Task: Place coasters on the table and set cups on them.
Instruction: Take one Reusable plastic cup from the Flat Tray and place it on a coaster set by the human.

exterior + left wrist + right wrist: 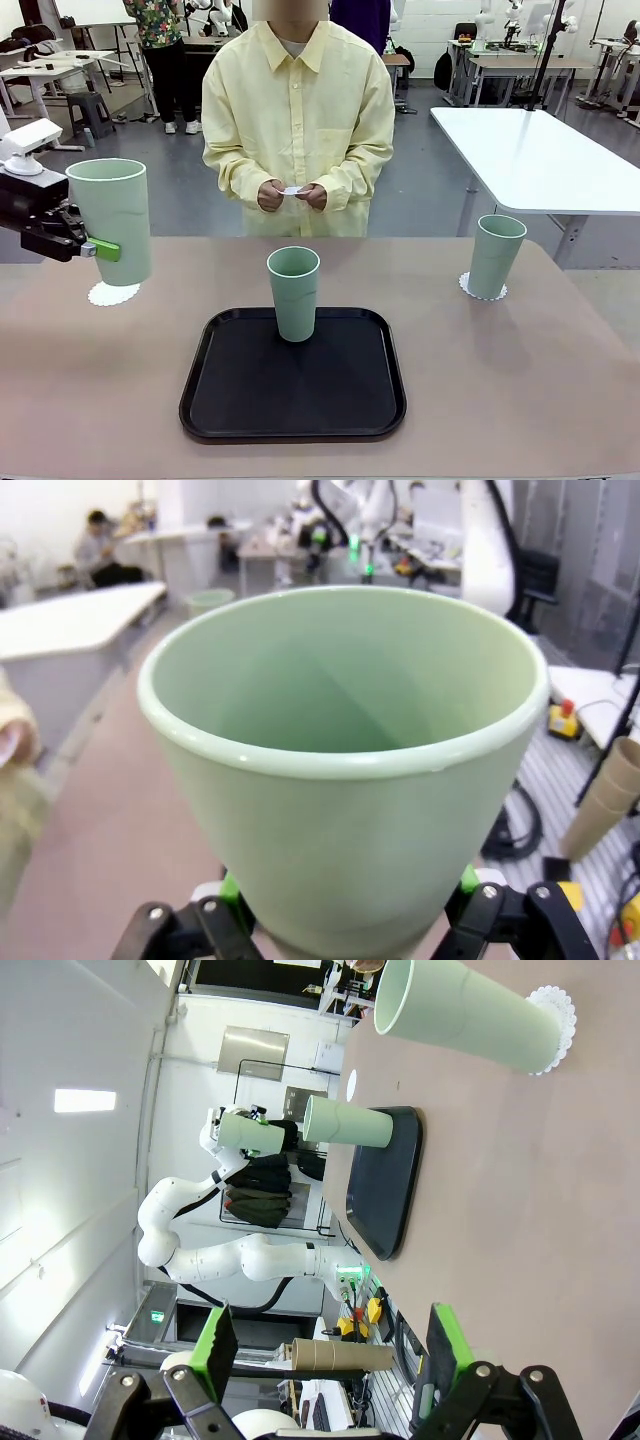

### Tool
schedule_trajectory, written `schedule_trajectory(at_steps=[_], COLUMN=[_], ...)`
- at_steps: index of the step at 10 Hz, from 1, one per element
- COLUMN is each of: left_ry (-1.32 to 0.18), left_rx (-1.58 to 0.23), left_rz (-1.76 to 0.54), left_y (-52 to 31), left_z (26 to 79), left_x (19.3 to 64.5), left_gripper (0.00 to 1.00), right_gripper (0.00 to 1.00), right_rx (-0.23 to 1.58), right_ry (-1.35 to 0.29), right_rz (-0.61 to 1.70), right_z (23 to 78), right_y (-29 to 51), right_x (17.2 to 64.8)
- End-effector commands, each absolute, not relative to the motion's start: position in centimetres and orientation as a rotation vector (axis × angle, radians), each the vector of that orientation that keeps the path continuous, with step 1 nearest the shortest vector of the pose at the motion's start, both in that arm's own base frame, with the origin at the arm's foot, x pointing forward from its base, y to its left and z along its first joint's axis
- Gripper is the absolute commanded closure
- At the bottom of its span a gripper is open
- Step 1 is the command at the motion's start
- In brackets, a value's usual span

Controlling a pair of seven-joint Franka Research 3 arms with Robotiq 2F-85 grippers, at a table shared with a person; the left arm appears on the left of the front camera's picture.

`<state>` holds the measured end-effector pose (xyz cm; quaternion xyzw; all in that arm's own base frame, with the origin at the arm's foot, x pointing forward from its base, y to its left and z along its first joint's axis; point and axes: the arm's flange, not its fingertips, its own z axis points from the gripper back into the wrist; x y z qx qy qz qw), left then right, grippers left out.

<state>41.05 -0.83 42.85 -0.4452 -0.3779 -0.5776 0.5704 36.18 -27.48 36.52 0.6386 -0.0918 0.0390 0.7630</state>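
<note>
At frame left, the left gripper (100,249) pinches a mint tumbler (112,215) upright over a lacy coaster (113,294), having just lifted it from there. The right gripper (325,1360) stands spread, empty.

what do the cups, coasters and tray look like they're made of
Each cup: probably plastic, smooth pale mint with a soft sheen on the rounded rim. Coasters: thin, matte white, scalloped lacy edges; paper or plastic lace, cannot tell. Tray: likely plastic, black and matte, its raised rim catching faint light.
</note>
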Motion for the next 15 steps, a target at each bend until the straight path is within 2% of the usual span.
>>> schedule_trajectory(at_steps=[1,6,9,15], left_ry=[-0.993,-1.127,-1.139,-1.104], left_rx=[-0.99,-0.89,-0.878,-0.873], left_rz=[-1.329,-1.192,-1.104,-1.156], left_y=[5.1,14.0,14.5,14.6], left_z=[41.3,39.0,38.7,38.4], left_x=[46.0,49.9,50.2,50.1], left_gripper=[0.17,0.17,0.17,0.17], right_gripper=[0.0,0.0,0.0,0.0], right_rx=[1.386,1.386,1.386,1.386], right_ry=[-0.199,-0.199,-0.199,-0.199], right_rz=[0.083,0.083,0.083,0.083], right_z=[36.5,36.5,36.5,36.5], right_y=[-27.5,-27.5,-27.5,-27.5], right_x=[36.2,36.2,36.2,36.2])
